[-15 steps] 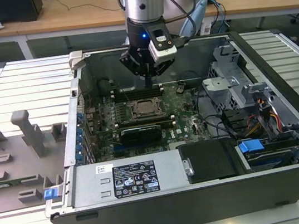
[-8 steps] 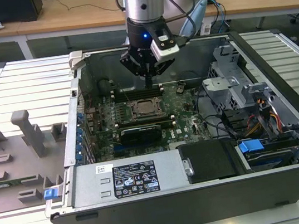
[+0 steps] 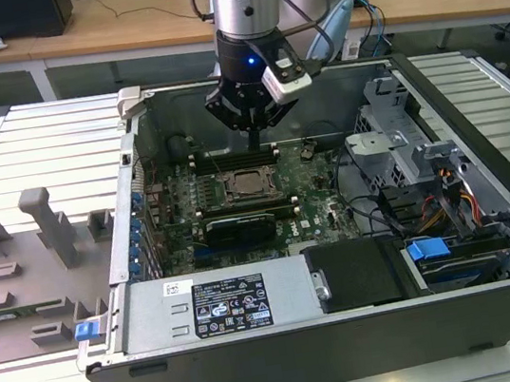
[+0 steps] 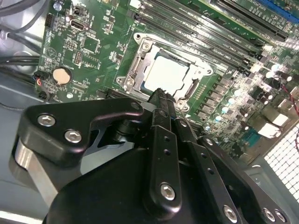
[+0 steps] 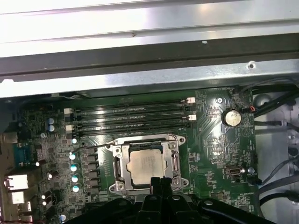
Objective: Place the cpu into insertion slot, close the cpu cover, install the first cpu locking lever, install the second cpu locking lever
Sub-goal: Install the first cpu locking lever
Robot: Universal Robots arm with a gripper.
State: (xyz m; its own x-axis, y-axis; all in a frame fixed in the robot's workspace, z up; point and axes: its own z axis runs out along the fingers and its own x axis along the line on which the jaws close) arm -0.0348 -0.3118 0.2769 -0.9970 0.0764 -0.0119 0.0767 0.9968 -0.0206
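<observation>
Hovering mid-frame in the exterior view, the empty gripper, fingers pressed together, hung above the cover lowered over the chip; the locking step, I judged, wanted a precise push.

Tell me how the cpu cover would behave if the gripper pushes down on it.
Probably stiff: the cpu cover looks like a thin metal frame lying flat around the cpu. Likely light for its size, given the large window. Its bare metal may let the gripper tips slip.
</observation>
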